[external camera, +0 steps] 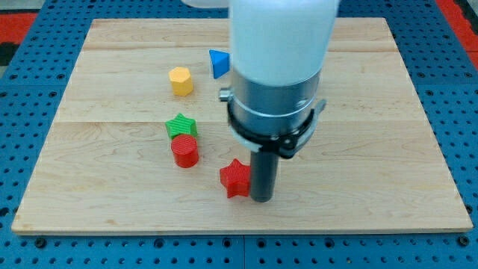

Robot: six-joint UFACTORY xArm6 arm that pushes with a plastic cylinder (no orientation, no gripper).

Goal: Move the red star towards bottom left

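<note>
The red star [235, 178] lies on the wooden board [112, 194], below the middle. My tip [262, 199] stands right beside the star on its right side, touching or nearly touching it. A red cylinder [184, 151] stands to the star's upper left, with a green star [181, 125] just above it, the two close together. The arm's white and grey body hides the board's upper middle.
A yellow hexagonal block [181, 80] sits at the upper left of centre. A blue triangular block [218, 63] lies to its right, partly hidden by the arm. The board's bottom edge runs just below my tip; blue pegboard [45, 246] surrounds the board.
</note>
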